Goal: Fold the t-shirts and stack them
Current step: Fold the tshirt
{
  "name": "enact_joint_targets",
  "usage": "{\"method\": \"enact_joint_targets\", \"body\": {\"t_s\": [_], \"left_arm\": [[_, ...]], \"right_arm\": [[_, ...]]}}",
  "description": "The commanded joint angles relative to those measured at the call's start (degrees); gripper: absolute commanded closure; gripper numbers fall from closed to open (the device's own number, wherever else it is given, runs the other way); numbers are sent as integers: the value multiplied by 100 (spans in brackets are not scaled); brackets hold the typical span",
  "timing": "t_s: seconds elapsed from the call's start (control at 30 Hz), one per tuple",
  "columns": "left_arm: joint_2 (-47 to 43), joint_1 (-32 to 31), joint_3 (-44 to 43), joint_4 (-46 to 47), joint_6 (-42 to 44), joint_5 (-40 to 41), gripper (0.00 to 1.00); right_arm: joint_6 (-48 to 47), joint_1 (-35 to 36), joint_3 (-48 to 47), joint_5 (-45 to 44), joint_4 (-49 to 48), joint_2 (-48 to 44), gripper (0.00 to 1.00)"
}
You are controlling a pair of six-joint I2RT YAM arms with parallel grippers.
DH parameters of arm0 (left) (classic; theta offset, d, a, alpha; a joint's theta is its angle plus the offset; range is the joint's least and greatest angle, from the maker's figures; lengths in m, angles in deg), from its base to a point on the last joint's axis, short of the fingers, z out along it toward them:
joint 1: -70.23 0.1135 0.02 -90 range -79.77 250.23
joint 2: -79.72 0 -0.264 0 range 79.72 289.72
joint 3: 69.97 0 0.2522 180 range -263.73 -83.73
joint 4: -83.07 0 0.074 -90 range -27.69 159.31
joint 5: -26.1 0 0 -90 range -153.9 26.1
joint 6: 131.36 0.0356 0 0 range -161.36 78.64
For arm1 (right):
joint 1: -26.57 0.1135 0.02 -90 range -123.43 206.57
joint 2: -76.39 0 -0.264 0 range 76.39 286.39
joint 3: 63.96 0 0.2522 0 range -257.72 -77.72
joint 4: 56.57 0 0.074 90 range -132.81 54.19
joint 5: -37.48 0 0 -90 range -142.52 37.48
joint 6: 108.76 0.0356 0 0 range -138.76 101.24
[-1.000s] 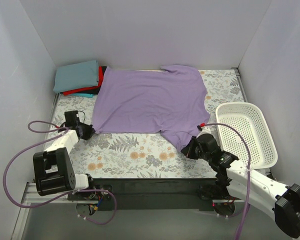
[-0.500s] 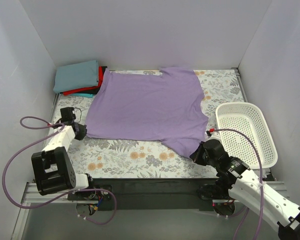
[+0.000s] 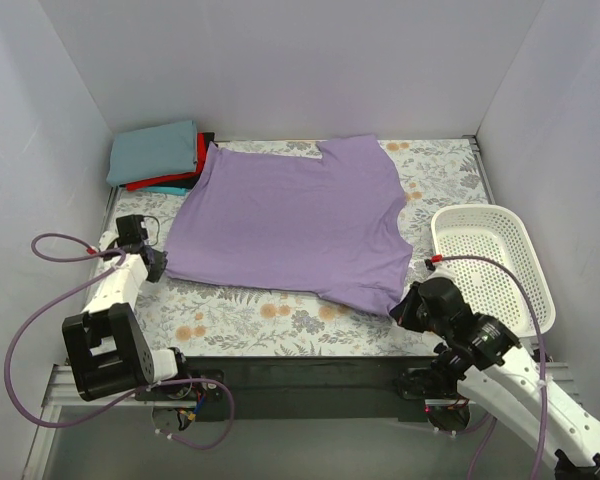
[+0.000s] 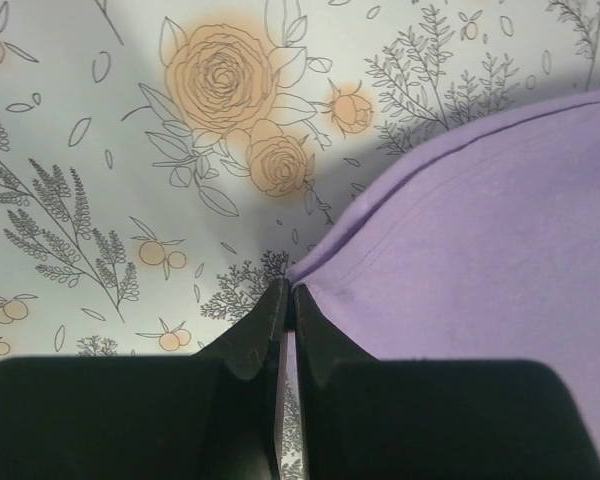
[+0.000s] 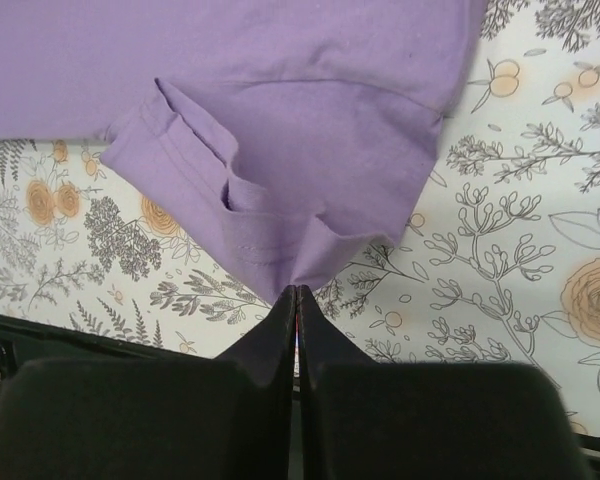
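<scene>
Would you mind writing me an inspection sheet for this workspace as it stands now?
Surface: floral table cover, flat.
Job's things: lavender t-shirt spread out mid-table; folded stack at the far left, grey-blue on top.
Clutter: white mesh basket at the right edge.
Grippers: left gripper shut on the shirt's near-left corner; right gripper shut on its near-right sleeve.
Cables: purple cables loop beside both arms; the right one passes over the basket.
Surroundings: plain pale walls on three sides.

No writing, label, brand, number or sign can be read in any view. The lavender t-shirt [image 3: 290, 225] is plain cloth, and the table cover [image 3: 280, 318] carries only a printed flower pattern.
</scene>
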Motion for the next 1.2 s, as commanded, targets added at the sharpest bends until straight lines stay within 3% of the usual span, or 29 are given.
{"method": "enact_joint_targets", "body": {"t_s": [0.0, 0.3, 0.47, 1.17], "left_arm": [[-90, 46, -262, 209, 75, -169, 100], [999, -94, -1185, 420, -259, -513, 100], [1553, -331, -1580, 596, -514, -601, 100], [2538, -384, -2521, 754, -734, -900, 100]], "right_arm": [[-460, 24, -474, -339, -109, 536, 99], [-1155, -28, -1966, -1189, -849, 3287, 99], [-1664, -519, -2610, -1157, -1183, 4376, 99], [-2439, -1478, -4385, -1051, -1456, 5846, 99]]}}
